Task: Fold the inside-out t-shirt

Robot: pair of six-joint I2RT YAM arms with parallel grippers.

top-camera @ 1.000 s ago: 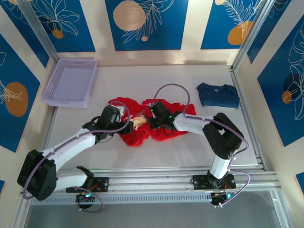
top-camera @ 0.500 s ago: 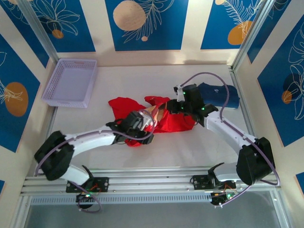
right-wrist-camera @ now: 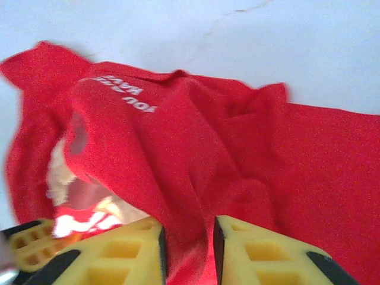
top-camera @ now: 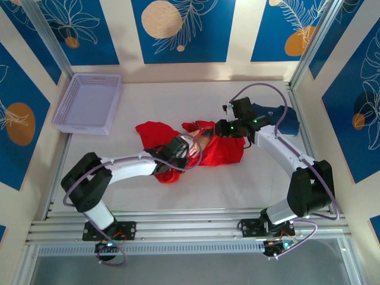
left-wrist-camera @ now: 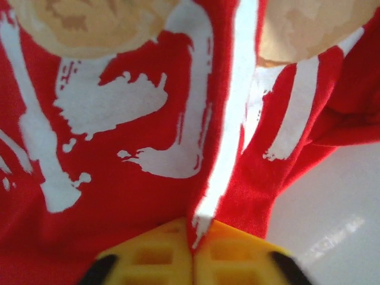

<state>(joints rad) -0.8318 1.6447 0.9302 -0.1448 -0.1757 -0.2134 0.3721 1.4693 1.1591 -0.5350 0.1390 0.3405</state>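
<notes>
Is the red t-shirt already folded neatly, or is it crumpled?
Crumpled, not folded. The red t-shirt lies in an uneven bunched heap, and the left claw pinches a ridge of it.

light bright, even | shadows soft | table glare, left wrist | t-shirt edges blurred, right wrist

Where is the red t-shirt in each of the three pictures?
Top external: the red t-shirt lies mid-table, between the two arms.
Left wrist: it covers most of the picture, with a fold pinched in the shut yellow jaws at the bottom edge.
Right wrist: it spreads across the middle and right, with a fold running between the yellow jaws.
Shared landmark: the pale print on the shirt.
</notes>
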